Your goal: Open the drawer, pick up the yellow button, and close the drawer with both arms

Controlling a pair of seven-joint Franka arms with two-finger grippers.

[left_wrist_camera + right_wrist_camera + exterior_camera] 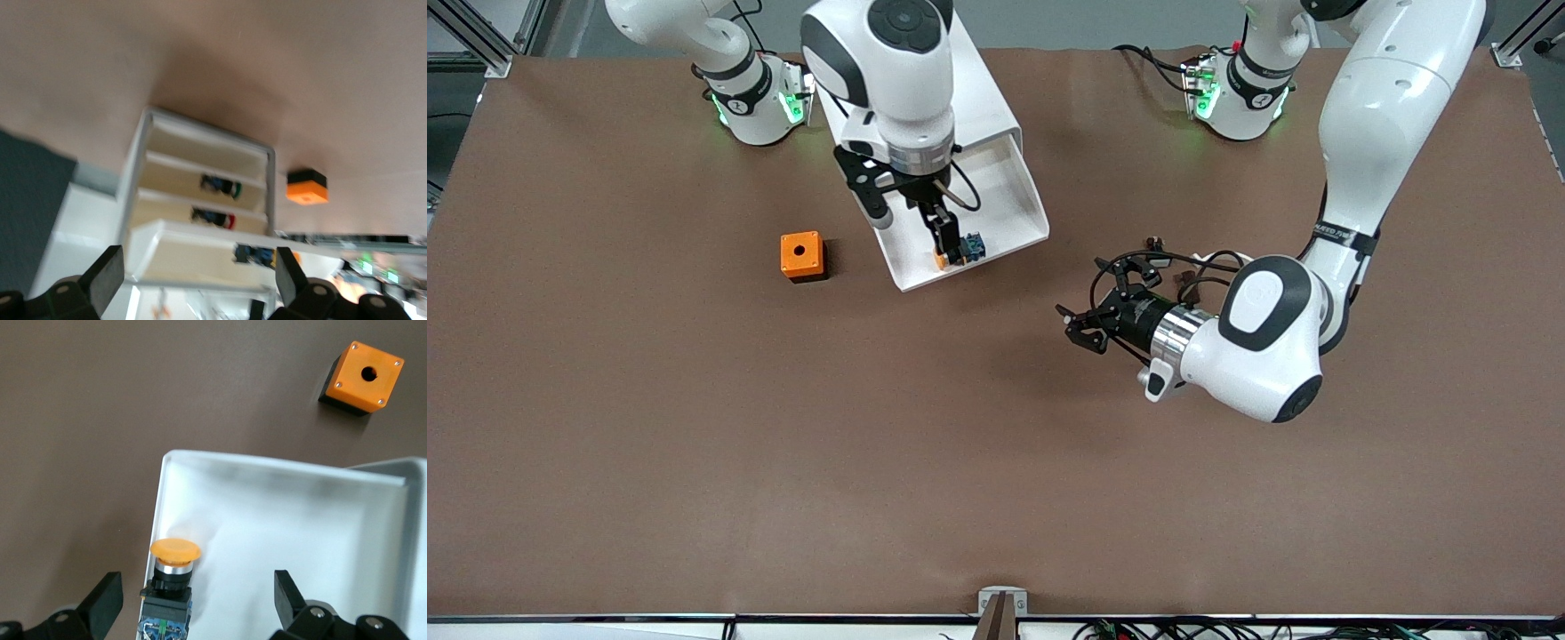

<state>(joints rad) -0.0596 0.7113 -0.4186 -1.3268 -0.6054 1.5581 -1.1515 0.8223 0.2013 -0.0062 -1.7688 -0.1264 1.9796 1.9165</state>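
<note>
Even overhead light falls on the brown bench (694, 444), with soft shadows beneath both arms. The left wrist view is smeared, probably motion blur; the right wrist view stays sharp.

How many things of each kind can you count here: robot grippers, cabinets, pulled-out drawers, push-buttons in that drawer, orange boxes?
Grippers: 2, the left gripper and the right gripper
Cabinet: 1
Open drawer: 1
Button in it: 1
Orange box: 1
Total: 6

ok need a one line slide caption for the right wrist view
Open right gripper over the pulled-out drawer, orange-capped button between its fingers; orange box on the table beside.
</note>
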